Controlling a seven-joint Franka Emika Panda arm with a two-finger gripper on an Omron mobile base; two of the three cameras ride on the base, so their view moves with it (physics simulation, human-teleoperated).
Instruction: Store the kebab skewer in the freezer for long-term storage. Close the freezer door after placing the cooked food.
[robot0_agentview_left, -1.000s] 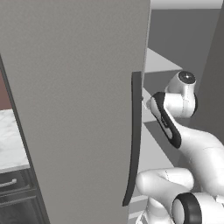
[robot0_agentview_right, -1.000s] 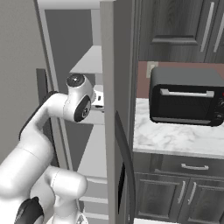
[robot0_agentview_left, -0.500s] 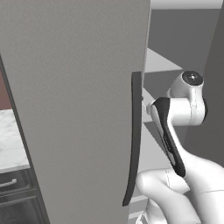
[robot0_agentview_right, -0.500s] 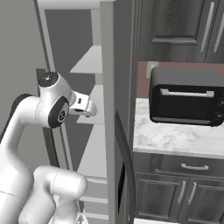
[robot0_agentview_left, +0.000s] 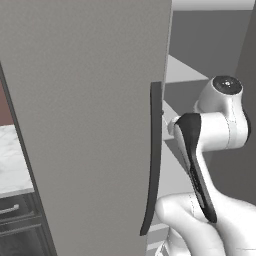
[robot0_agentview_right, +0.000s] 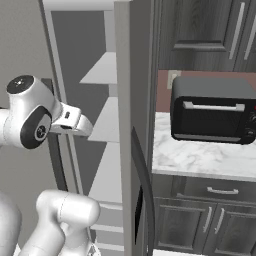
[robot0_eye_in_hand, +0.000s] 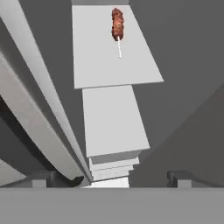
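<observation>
The kebab skewer (robot0_eye_in_hand: 117, 25), reddish-brown chunks on a pale stick, lies at the far end of a white shelf (robot0_eye_in_hand: 100, 65) inside the freezer (robot0_agentview_right: 107, 70). My gripper (robot0_eye_in_hand: 114, 178) is open and empty, set well back from the skewer and looking along the stacked shelves. In the right base view my hand (robot0_agentview_right: 75, 120) hovers at the freezer's mouth. The freezer door (robot0_agentview_right: 123, 100) stands open, seen nearly edge-on, with its dark panel (robot0_agentview_right: 139, 214) low on the outer face.
A plain grey door (robot0_agentview_left: 85, 125) with a long dark handle (robot0_agentview_left: 154, 160) stands close on the arm's left. A black toaster oven (robot0_agentview_right: 212, 115) sits on the marble counter (robot0_agentview_right: 200, 160) beyond the open door. Dark cabinets (robot0_agentview_right: 215, 220) are below it.
The arm has swung back, and the hand has drawn out of the freezer toward its mouth. The gripper stays open. The skewer and both doors have not moved.
</observation>
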